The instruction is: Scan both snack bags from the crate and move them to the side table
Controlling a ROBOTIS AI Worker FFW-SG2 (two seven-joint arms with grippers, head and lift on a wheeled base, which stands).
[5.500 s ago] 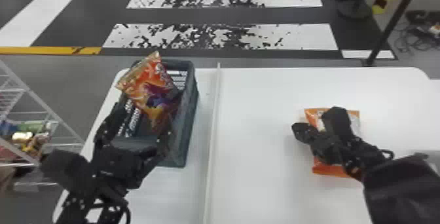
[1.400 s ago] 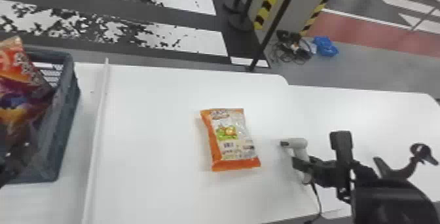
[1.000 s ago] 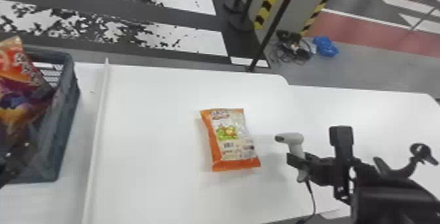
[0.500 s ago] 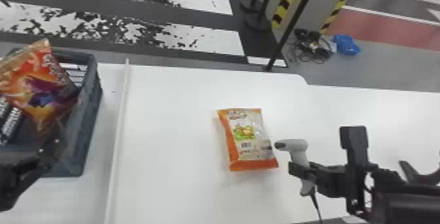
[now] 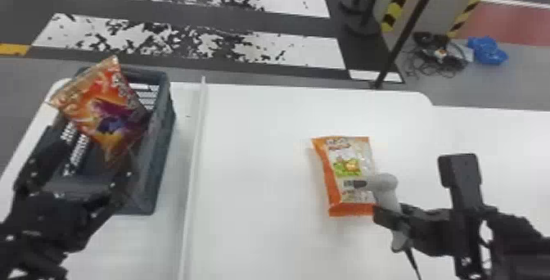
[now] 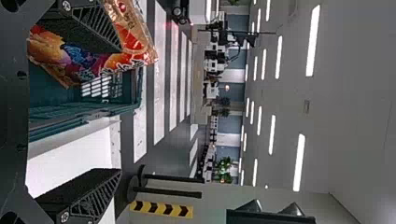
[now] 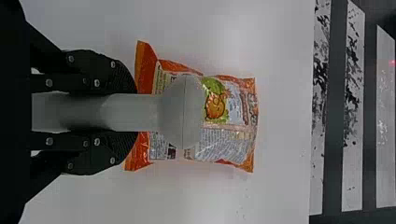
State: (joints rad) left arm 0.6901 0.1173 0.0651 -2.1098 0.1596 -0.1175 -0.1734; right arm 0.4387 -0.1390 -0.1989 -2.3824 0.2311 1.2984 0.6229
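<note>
One snack bag (image 5: pixel 110 111) stands tilted in your crate (image 5: pixel 160 152), poking above the rim, as your left hand (image 5: pixel 88 162) hangs at the near end, fingers spread wide. Your right hand (image 5: pixel 391 220), in from the right, pinches the scanner (image 5: pixel 384 185) by its handle near the orange-edged bag (image 5: pixel 333 177) lying on the worktop (image 5: pixel 253 168).

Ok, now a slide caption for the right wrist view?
Right end effector gripping a gray handheld scanner over an orange snack bag on the white table.

Grey floor (image 5: pixel 37 67) with worn white stripes (image 5: pixel 315 52) — ceiling lights (image 6: pixel 313 42) in rows — yellow-and-black tape (image 5: pixel 397 5) on a wall (image 5: pixel 444 7)
</note>
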